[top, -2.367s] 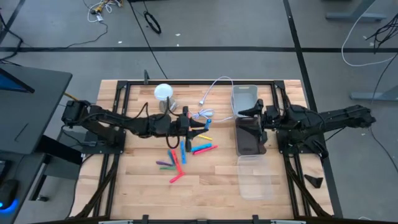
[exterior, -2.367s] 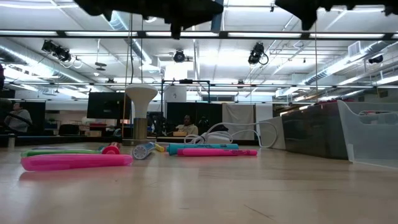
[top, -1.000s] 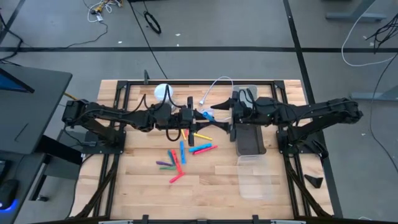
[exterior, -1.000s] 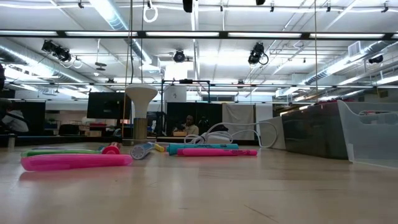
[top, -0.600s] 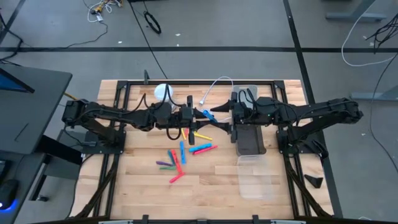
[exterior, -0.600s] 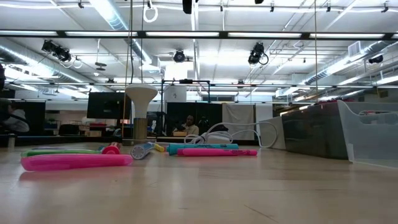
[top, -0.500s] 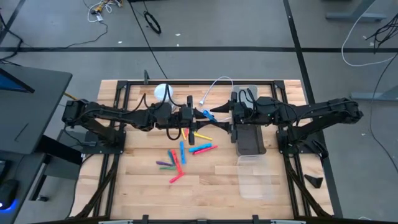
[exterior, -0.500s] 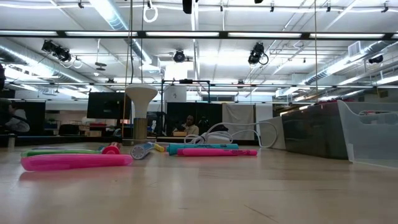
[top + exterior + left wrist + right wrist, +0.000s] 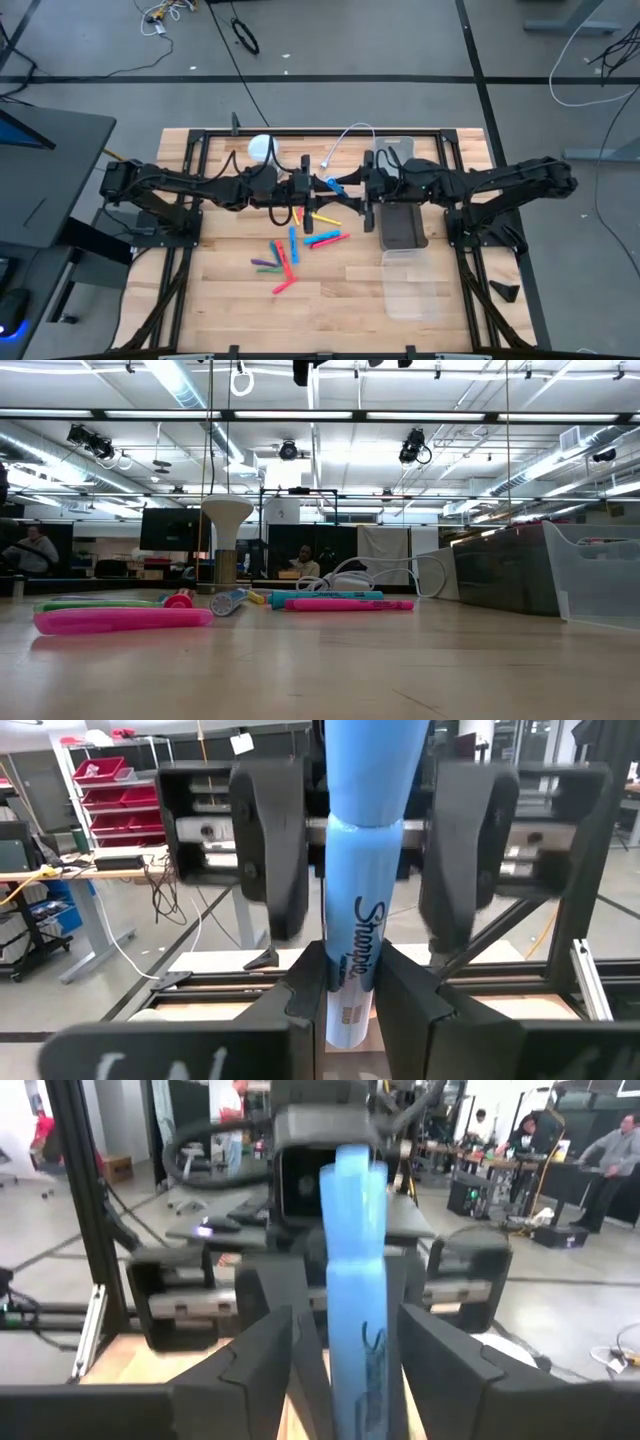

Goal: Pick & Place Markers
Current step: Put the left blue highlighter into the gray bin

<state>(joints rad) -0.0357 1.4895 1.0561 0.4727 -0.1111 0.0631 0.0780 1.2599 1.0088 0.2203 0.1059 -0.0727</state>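
My left gripper (image 9: pixel 318 184) is raised over the table's middle, pointing level toward the right arm, and is shut on a light blue marker (image 9: pixel 352 935). My right gripper (image 9: pixel 362 187) faces it, also level. Its open fingers (image 9: pixel 270 850) stand on either side of the marker's free end (image 9: pixel 355 1230); I see no touch. Several other markers (image 9: pixel 290 250) in pink, blue, green, yellow and red lie flat on the wooden table below, also seen in the low view (image 9: pixel 120 620). My left gripper pinches the blue marker's barrel near its printed end (image 9: pixel 350 995) between its two fingers. The fingers come level from the table's left side and point across the marker. The marker sticks up roughly upright from the fingertips, lifted clear of the table.
A dark bin (image 9: pixel 402 222) and a clear bin (image 9: pixel 410 285) stand under and in front of the right arm, another clear bin (image 9: pixel 395 155) behind it. A white cable (image 9: pixel 340 145) and a white cup-shaped stand (image 9: pixel 262 148) sit at the far side.
My right gripper has edged toward the left gripper, and its fingers now stand around the marker's free end. The left gripper has kept the marker still in the air.
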